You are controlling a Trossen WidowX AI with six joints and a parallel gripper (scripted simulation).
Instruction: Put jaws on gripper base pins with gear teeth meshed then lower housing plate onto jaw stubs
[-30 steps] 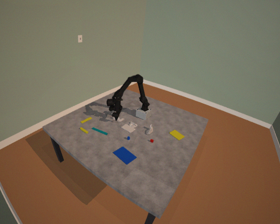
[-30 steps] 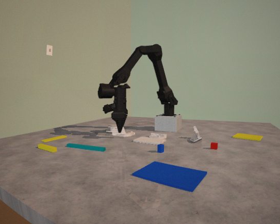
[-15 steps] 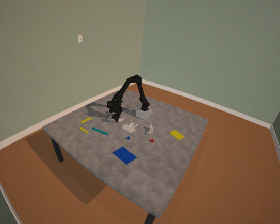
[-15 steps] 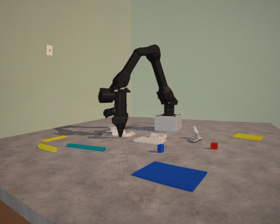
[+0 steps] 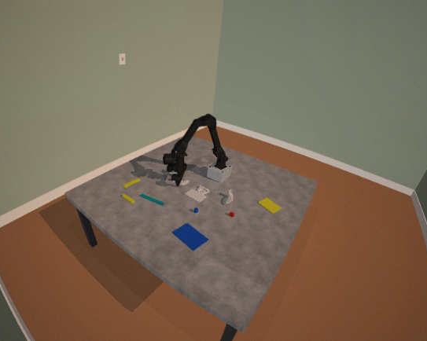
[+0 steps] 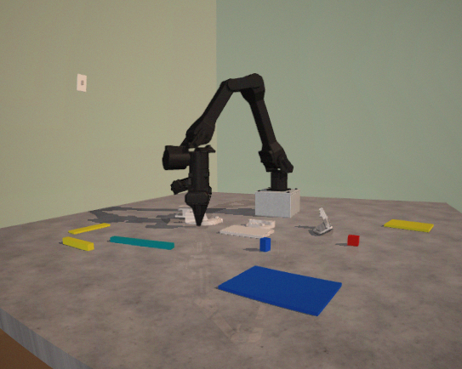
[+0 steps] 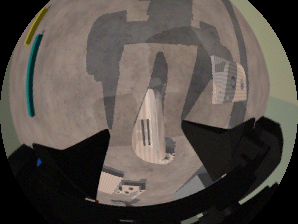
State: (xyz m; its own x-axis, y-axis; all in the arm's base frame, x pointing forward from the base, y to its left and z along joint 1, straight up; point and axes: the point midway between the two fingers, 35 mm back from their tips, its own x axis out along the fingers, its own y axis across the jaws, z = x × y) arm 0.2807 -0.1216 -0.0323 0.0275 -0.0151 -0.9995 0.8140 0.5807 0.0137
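Observation:
My gripper (image 5: 178, 184) (image 6: 199, 224) (image 7: 145, 128) is open and empty, pointing down low over the table. One white jaw (image 5: 185, 181) (image 6: 216, 220) (image 7: 150, 137) lies between and below its spread fingers, with teeth at its lower right in the wrist view. The other jaw (image 5: 229, 198) (image 6: 323, 226) stands tilted to the right. A flat pale plate (image 5: 193, 196) (image 6: 240, 231) (image 7: 108, 181) lies by a white part with holes (image 5: 203, 189) (image 6: 261, 223) (image 7: 131, 190). Another white part (image 6: 183, 214) (image 7: 219, 92) is behind the gripper. I cannot tell which is base or housing.
The arm's grey mount (image 5: 219, 174) (image 6: 276, 203) stands behind. A teal bar (image 5: 152, 199) (image 6: 142, 242) (image 7: 31, 80) and two yellow bars lie left. A blue block (image 5: 196, 210) (image 6: 265, 244), blue sheet (image 5: 190, 236) (image 6: 282, 289), red cube (image 5: 231, 214) (image 6: 353, 241) and yellow slab (image 5: 270, 205) (image 6: 408, 225) are around.

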